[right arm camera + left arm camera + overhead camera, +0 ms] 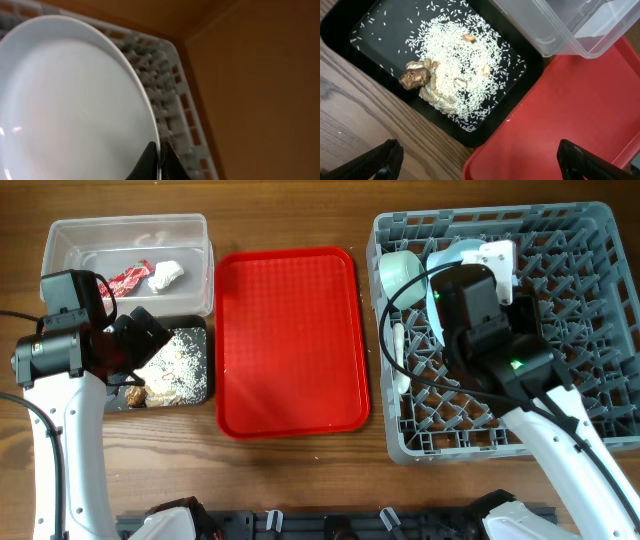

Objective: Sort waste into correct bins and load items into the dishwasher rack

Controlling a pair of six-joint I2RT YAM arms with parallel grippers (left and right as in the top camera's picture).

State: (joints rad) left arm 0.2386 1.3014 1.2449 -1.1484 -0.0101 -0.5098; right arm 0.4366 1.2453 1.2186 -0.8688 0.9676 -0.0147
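My right gripper [159,161] is shut on the rim of the pale blue plate [70,100], holding it on edge over the grey dishwasher rack [590,330]. In the overhead view the plate [452,254] shows beside the mint green bowl [400,270], with a white plastic utensil [398,345] lying in the rack. My left gripper [480,167] is open and empty above the black tray [365,45], which holds rice-like food scraps [455,75]. The clear tub [70,240] holds the red wrapper [128,278] and the white scrap [165,274]. The yellow cup and the pale blue bowl are out of view.
The flat red serving tray [290,340] lies between the bins and the rack, touching the black tray's right edge [530,65]. The clear tub's corner [560,30] sits just behind the black tray. Bare wooden table [300,470] runs along the front.
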